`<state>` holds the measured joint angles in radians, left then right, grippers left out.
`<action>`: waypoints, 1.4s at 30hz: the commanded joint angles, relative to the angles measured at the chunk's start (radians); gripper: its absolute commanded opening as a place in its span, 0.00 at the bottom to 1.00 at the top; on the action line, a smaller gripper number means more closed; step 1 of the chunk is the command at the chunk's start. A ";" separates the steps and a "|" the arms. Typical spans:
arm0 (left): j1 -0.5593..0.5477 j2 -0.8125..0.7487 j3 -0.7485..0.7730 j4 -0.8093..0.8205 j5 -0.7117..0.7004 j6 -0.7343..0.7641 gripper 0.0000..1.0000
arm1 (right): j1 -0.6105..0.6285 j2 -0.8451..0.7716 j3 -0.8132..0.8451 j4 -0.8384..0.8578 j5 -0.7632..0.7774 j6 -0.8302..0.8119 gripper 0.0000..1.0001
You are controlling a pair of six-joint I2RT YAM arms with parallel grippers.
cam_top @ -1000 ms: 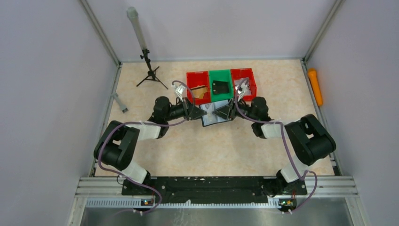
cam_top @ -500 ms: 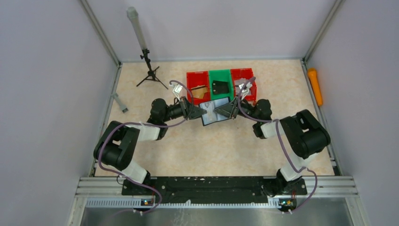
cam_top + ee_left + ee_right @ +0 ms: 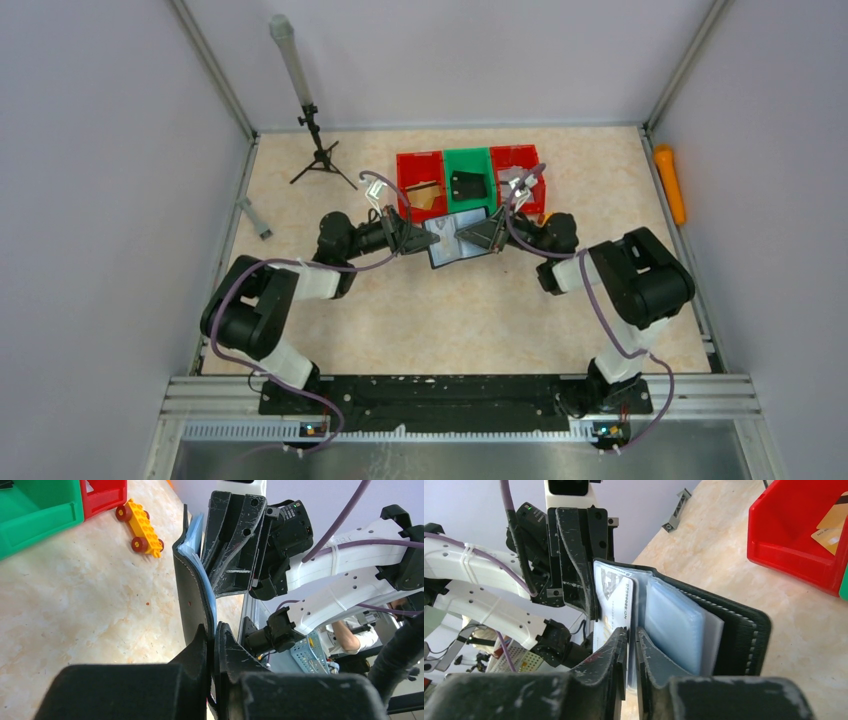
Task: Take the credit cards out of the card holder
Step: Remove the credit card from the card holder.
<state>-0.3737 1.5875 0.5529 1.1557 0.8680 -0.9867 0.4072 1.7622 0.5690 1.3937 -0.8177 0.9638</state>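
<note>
Left gripper (image 3: 215, 628) clenching the card holder's (image 3: 460, 244) stitched black cover, holder hanging open before the green bin (image 3: 481, 160), lumpy black case (image 3: 466, 184) sitting inside it, right gripper (image 3: 630, 636) pinching a white card (image 3: 616, 605) among glossy pale-blue sleeves (image 3: 674, 627), gold card (image 3: 831, 527) lying in red bin (image 3: 784, 535)

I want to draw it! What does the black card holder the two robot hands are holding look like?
The card holder is a black folding wallet, leather-looking with pale stitching, held open between both arms near the green bin. Inside are shiny pale-blue plastic sleeves. The left gripper pinches one cover; the right gripper pinches a white numbered card tucked inside.
</note>
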 commanded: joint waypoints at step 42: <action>0.025 -0.070 -0.036 0.043 -0.034 0.027 0.00 | -0.019 0.013 0.008 0.022 -0.030 0.027 0.36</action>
<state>-0.3557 1.5665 0.5362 1.0657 0.8295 -0.9329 0.3943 1.7744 0.5686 1.3602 -0.8421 0.9962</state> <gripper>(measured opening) 0.026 0.360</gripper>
